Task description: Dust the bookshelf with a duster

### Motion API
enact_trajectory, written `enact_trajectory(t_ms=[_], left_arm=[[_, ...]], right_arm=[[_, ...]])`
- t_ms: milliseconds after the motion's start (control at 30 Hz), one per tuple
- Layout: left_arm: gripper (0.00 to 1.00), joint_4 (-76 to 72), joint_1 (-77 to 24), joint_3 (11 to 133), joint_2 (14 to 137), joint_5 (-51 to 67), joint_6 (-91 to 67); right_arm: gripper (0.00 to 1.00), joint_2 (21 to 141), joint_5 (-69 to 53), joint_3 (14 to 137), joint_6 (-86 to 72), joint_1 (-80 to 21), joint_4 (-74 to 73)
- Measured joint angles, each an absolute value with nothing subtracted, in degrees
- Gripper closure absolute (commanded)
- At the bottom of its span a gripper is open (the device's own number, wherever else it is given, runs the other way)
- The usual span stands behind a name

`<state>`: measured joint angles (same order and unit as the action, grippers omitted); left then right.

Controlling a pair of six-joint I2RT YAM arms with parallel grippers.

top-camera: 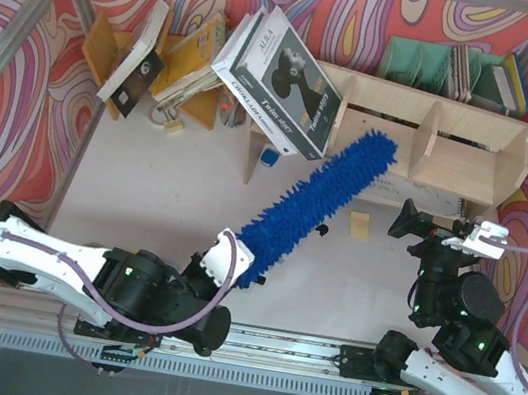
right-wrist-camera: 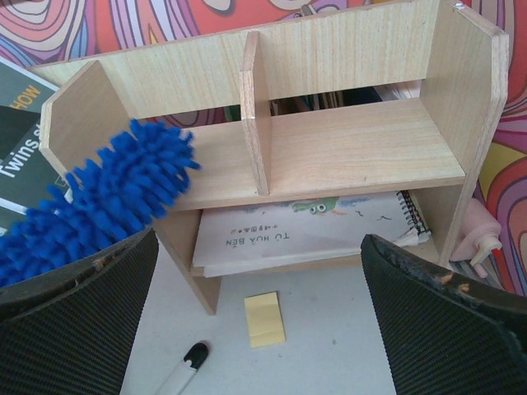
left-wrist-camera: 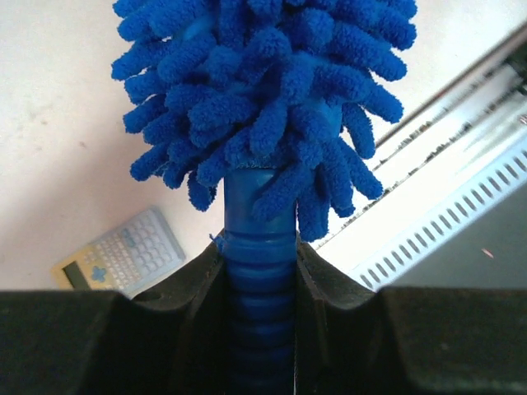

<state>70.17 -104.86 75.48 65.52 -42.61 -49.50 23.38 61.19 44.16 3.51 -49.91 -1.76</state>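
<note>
Left gripper (top-camera: 225, 260) has its jaws clamped tight on the ribbed blue handle of the duster (top-camera: 317, 198); the left wrist view shows the jaws squeezing it from both sides. The duster's long axis runs diagonally across the worktop (top-camera: 142, 197), handle near-left, fluffy tip pointing far-right. The tip sits at the left-hand compartment of the bookshelf (top-camera: 459, 154), crossing its left upright in the right wrist view; whether it is touching is hard to say. Right gripper (top-camera: 408, 223) hovers in front of the bookshelf, jaws spread wide and holding nothing, above a yellow sticky-note pad (right-wrist-camera: 265, 319).
</note>
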Motion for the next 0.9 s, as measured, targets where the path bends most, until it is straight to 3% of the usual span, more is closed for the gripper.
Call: enact_trajectory(t_ms=[300, 900], left_arm=[[1.0, 67.77, -101.49, 76.86, 66.13, -50.33, -45.76], [1.0, 50.94, -88.29, 80.77, 78.41, -41.04, -29.43]], right_arm=[[0.01, 23.4, 61.49, 44.16, 3.64, -49.91, -1.74], [0.01, 23.4, 61.49, 44.16, 3.42, -49.91, -1.78]])
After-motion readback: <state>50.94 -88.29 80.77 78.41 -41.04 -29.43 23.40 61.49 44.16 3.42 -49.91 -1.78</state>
